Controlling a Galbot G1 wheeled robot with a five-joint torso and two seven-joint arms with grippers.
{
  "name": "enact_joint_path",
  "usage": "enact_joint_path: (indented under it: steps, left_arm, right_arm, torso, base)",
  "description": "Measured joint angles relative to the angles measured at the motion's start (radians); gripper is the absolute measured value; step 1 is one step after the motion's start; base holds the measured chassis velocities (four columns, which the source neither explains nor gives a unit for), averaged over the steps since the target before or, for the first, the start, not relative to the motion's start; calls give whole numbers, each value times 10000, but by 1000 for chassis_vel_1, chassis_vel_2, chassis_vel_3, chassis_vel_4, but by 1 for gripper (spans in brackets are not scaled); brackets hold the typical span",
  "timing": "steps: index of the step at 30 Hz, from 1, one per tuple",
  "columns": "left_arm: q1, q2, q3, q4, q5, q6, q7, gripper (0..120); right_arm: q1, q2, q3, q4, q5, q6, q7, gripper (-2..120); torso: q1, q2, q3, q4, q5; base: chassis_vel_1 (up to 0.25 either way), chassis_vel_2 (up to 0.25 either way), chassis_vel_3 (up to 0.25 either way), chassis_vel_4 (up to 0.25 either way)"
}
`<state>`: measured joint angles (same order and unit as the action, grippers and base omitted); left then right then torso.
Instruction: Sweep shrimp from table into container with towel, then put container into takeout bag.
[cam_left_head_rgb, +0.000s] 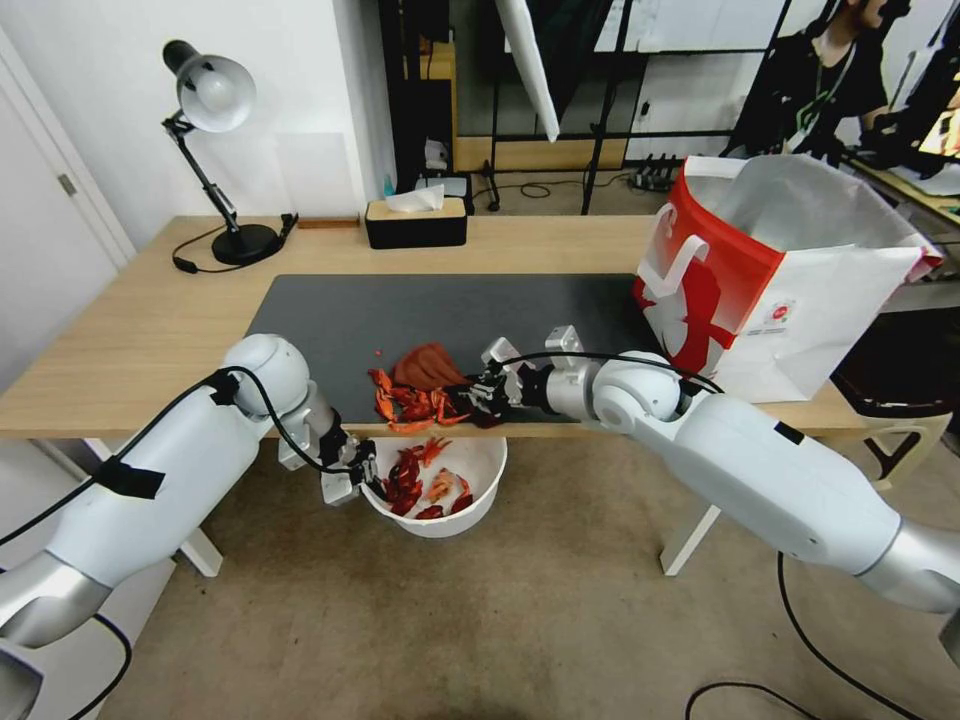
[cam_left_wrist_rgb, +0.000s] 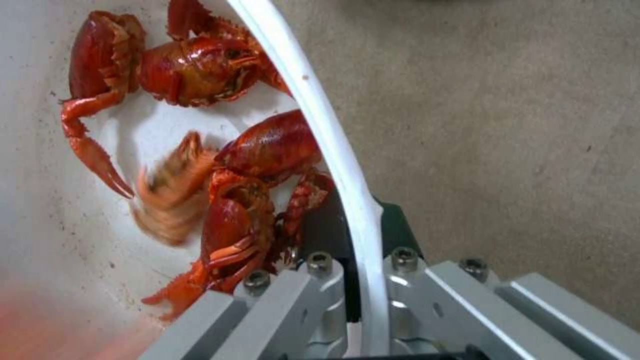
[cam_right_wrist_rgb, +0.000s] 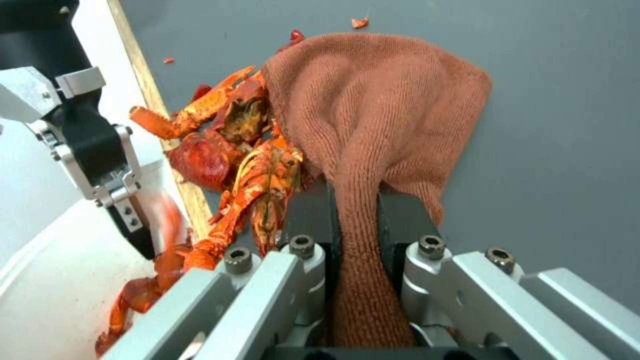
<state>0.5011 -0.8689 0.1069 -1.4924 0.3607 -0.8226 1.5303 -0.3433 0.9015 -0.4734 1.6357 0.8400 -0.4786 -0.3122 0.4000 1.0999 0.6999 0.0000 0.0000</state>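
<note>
Bench (cam_left_head_rgb: 150, 330) carries a dark grey mat (cam_left_head_rgb: 330, 320) and, at its right end, the takeout bag (cam_left_head_rgb: 770, 290) standing upright and open. Container (cam_left_head_rgb: 470, 500) hangs below the bench's front edge, the left gripper (cam_left_wrist_rgb: 363, 270) clamped on its rim (one finger inside, one outside). Towel (cam_right_wrist_rgb: 373, 115) lies on the mat, pinched in the closed right gripper (cam_right_wrist_rgb: 357, 220). Shrimp (cam_left_head_rgb: 410, 400) crowd the edge beside the towel; several already lie in the container.
</note>
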Motion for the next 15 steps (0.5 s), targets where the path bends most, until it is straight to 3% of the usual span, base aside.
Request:
enact_joint_path:
  steps: [15]
  left_arm:
    - [56, -34, -73, 27, 15, 0, 0, 0]
  right_arm:
    - [-482, -563, 197, 773, 143, -1, 49, 8]
  torso:
    - [0, 0, 0, -1, 0]
  base:
    - [0, 0, 0, 0]
